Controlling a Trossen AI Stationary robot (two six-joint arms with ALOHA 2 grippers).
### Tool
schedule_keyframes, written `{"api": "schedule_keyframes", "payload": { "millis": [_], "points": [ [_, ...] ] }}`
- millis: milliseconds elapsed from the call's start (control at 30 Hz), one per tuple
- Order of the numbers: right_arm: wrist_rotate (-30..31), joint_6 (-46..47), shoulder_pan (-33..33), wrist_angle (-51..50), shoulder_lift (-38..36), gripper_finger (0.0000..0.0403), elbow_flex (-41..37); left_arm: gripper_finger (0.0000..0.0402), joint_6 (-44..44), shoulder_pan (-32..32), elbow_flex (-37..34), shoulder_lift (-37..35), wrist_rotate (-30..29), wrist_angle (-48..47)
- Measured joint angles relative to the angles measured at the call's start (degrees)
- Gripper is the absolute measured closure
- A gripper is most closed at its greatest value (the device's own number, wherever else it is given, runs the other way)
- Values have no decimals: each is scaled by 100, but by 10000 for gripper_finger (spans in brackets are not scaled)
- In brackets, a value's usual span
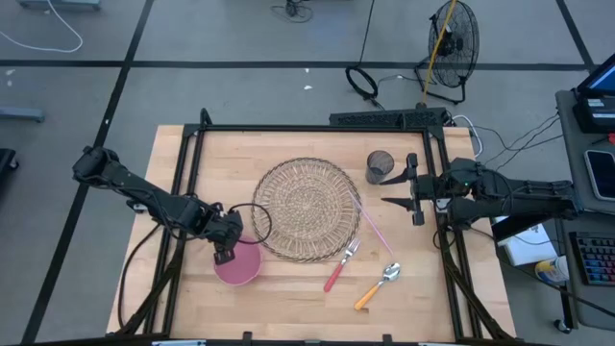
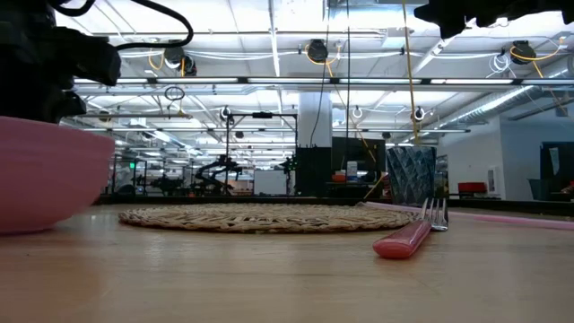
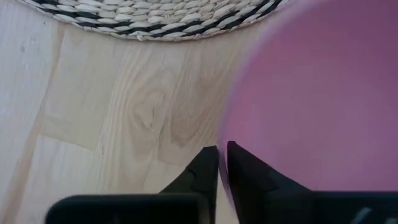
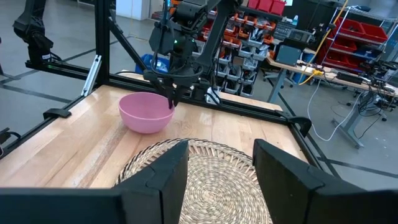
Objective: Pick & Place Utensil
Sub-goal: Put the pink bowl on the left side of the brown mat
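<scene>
A pink bowl [image 1: 240, 266] sits near the table's front left, beside a round woven placemat [image 1: 307, 209]. My left gripper [image 1: 226, 252] is shut on the bowl's rim, and the bowl [image 3: 311, 93] fills much of the left wrist view. A fork with a pink handle [image 1: 341, 266] and a spoon with an orange handle [image 1: 377, 285] lie flat on the wood to the right of the bowl. My right gripper [image 1: 399, 200] hovers open at the placemat's right edge, touching nothing; in its wrist view its fingers [image 4: 221, 174] stand wide apart. My left gripper pinches the bowl's rim [image 3: 222, 155] on the side toward the table's back edge. One finger [image 3: 249, 177] is inside the bowl and the other [image 3: 202, 171] outside. The fingers come from above, pointing down. The bowl [image 4: 146, 112] stands upright with its base on the table.
A dark mesh cup [image 1: 380, 165] stands at the placemat's far right, close to my right gripper. A thin pink stick [image 1: 375, 226] lies along the placemat's right edge. Black frame rails [image 1: 317, 127] border the table. Bare wood lies along the near edge.
</scene>
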Motion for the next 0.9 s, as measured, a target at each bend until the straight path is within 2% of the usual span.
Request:
{"api": "schedule_keyframes", "payload": {
  "millis": [100,333,500,700,900],
  "points": [
    [0,-34,0,0,-1,234,0,392,-2,0,8,0,15,0],
    [0,-43,0,2,-2,235,0,371,-50,3,10,0,13,2],
    [0,-43,1,4,-2,236,0,392,-64,16,10,0,13,7],
    [0,-43,-1,4,0,238,1,376,-105,135,10,0,14,15],
    [0,-43,2,3,-2,239,0,391,19,275,10,0,81,26]
  ]
}}
